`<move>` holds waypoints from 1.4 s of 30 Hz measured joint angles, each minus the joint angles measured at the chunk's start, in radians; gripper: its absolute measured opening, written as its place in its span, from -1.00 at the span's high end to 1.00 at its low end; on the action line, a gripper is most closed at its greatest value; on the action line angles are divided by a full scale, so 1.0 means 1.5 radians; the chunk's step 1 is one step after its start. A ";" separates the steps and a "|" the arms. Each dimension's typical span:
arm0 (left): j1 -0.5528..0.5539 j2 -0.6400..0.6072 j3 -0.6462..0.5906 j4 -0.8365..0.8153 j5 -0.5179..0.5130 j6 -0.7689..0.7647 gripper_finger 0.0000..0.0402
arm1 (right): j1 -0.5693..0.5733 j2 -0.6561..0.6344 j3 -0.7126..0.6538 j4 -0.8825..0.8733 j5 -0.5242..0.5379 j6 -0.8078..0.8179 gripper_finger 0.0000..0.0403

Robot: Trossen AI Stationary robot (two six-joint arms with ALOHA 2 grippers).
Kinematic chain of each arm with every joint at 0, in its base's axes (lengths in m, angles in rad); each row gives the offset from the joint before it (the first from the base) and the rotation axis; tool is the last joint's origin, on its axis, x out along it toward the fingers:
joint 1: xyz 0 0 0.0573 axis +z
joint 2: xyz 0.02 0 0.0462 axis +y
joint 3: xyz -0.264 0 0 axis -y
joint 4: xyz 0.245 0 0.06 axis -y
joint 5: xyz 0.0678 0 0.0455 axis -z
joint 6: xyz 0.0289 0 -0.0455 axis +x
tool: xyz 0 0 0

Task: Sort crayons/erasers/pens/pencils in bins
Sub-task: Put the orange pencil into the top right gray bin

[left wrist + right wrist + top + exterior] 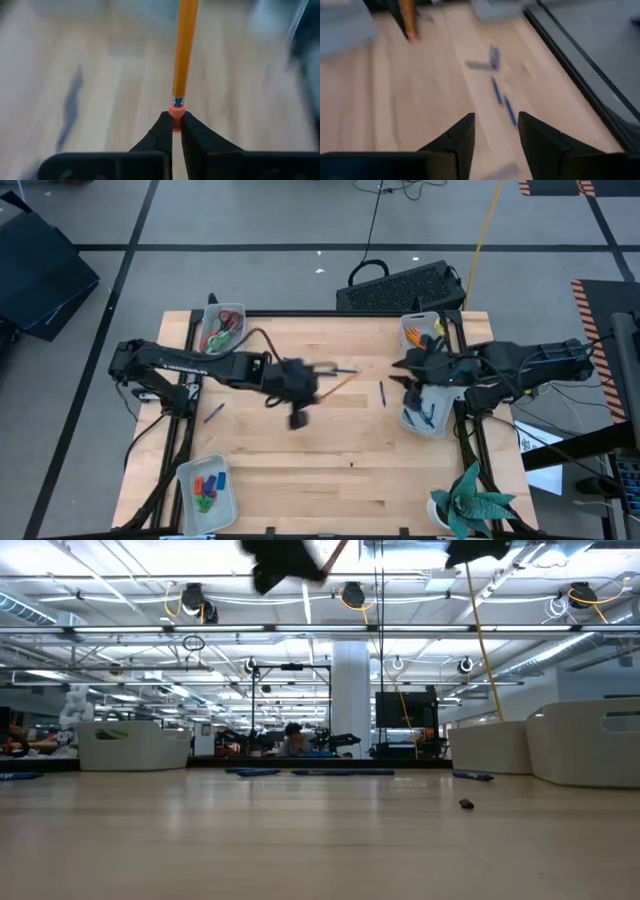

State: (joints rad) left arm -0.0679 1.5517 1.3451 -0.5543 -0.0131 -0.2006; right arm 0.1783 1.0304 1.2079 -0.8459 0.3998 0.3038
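Sorting is partway: crayons (207, 487) sit binned, while the left gripper (176, 131), jaws clamped on a pencil (184, 50) above mid-bench, and the right gripper (496, 131), jaws apart, leave pens (381, 392) loose.

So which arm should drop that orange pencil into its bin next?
Left. The left gripper already clamps the pencil by its eraser end above mid-table; the right gripper hangs open, holding nothing.

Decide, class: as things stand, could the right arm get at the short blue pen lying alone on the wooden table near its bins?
Probably yes. The right gripper hangs with open jaws and holds nothing, and the blue pen lies bare on the wooden table, with nothing over it. The left gripper, shut on an orange pencil, is farther off.
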 joint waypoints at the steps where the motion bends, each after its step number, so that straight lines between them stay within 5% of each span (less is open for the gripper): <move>1: 0.003 0.001 0.009 0.049 -0.005 -0.009 0.92 | 0.000 0.000 -0.022 0.060 -0.005 -0.008 0.25; 5: 0.017 0.001 0.022 0.251 -0.024 -0.030 0.89 | 0.000 0.003 -0.104 0.354 -0.043 -0.027 0.08; 10: 0.038 0.001 0.021 0.361 -0.027 -0.025 0.90 | -0.002 0.021 -0.146 0.644 -0.077 -0.037 -0.02; 25: 0.046 0.026 0.020 0.464 -0.038 -0.019 0.89 | -0.025 0.041 -0.149 0.717 -0.045 -0.077 0.21; 35: 0.043 0.026 0.021 0.480 -0.025 0.002 0.88 | -0.026 0.013 -0.148 0.774 -0.010 -0.125 0.19; 42: 0.043 0.029 0.021 0.499 -0.011 0.051 0.85 | -0.036 0.045 -0.148 0.757 -0.059 -0.094 0.22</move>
State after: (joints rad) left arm -0.0029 1.5954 1.3766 0.1945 -0.0289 -0.1243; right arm 0.1246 1.0972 0.9855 0.2896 0.3107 0.1631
